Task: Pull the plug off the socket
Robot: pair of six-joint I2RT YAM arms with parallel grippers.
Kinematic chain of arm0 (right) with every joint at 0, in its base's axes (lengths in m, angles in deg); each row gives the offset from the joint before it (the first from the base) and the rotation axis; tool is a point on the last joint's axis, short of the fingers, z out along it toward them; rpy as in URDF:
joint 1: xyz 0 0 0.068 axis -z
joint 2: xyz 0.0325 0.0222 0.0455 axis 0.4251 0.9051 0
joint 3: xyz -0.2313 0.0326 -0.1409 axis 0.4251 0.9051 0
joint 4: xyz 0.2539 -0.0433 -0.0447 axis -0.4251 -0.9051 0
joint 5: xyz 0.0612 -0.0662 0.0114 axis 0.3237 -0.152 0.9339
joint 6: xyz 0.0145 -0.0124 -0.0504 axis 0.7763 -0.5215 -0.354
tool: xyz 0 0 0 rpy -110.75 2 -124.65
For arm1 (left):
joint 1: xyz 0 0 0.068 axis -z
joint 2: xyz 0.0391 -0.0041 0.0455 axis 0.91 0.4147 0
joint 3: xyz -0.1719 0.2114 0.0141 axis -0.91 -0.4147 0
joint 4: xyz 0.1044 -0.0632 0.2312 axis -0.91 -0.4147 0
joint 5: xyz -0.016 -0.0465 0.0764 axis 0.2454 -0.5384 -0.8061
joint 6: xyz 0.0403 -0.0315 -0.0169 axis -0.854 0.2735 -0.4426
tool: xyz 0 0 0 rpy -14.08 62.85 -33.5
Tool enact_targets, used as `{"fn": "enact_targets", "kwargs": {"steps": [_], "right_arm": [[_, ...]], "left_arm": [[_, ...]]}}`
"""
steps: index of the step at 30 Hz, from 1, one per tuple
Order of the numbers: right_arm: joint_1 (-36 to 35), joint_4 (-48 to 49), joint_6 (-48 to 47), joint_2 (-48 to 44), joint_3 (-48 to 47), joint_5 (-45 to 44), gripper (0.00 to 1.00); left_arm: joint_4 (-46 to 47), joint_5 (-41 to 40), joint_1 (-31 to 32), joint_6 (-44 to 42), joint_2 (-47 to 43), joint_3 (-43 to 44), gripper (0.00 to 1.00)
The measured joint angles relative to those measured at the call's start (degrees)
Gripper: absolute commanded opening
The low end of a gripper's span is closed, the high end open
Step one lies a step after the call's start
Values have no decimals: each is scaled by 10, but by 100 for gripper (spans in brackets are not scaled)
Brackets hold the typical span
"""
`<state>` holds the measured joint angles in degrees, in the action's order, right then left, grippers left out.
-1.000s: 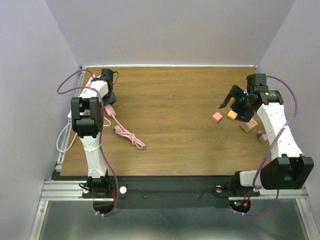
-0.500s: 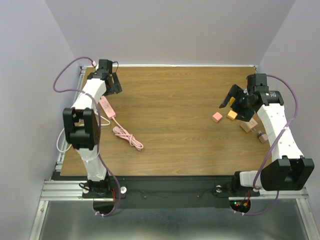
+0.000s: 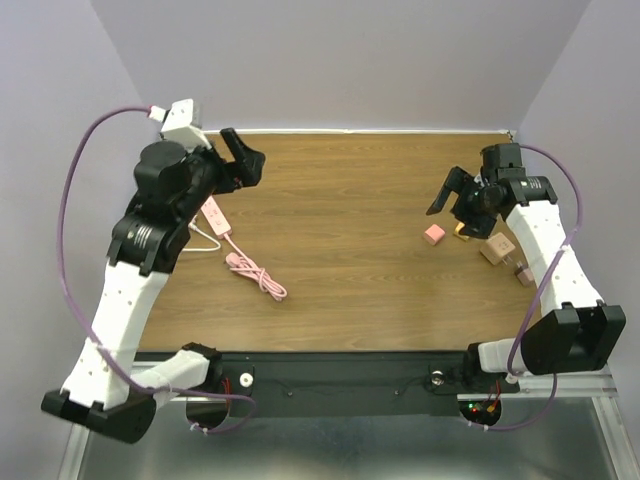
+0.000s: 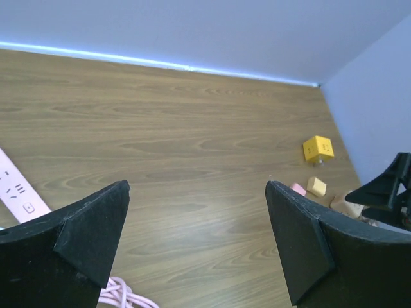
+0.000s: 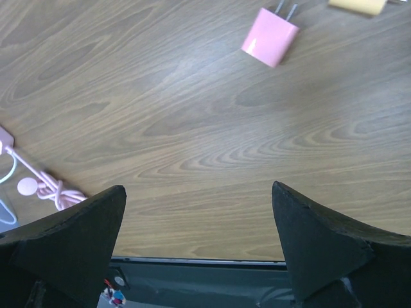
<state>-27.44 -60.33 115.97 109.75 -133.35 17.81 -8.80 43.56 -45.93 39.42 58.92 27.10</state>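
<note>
**While the socket lies beside the left arm, both grippers hang open and empty**

Top view: the left gripper [image 3: 247,150] hangs above the far left corner of the table [image 3: 340,260]. Its fingers are spread wide with nothing between them. The socket itself can be seen. It lies beside the left forearm, near the table's left edge, where a thin white cord [image 3: 200,238] peeps out. It is the pale pink strip just beside that cord, its long axis running far to near, with a pink cable [image 3: 257,277] coiled at its near end. The right gripper [image 3: 448,208], just as wide and just as empty, hovers near a pink adapter [image 3: 433,235] at the right, well apart from all this. The left arm is much the nearer, and the socket lies back toward its base, behind the fingertips.

Left wrist view: the fingers [image 4: 90,224] frame bare wood, and only the pink strip's end [image 4: 19,192] and part of its cable show at the lower left. The socket's axis slants down to the right, but whether a plug sits in it cannot be told.

Right wrist view: between the spread fingers [image 5: 77,224] there are only wood and the table's dark front edge. The pink adapter [image 5: 270,38] lies loose beyond them, its two prongs bare.
</note>
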Motion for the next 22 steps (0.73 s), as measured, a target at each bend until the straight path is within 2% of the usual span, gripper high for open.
{"fn": "enact_targets", "kwargs": {"steps": [3, 17, 22], "right_arm": [[-14, 4, 0, 0, -6, 3, 100], [-27, 9, 4, -55, 8, -13, 100], [-27, 9, 5, -68, 7, -38, 93]], "left_arm": [[6, 4, -7, 4, -45, -18, 99], [30, 68, -7, -16, -104, -18, 99], [29, 81, -7, -20, -104, -18, 99]]}}
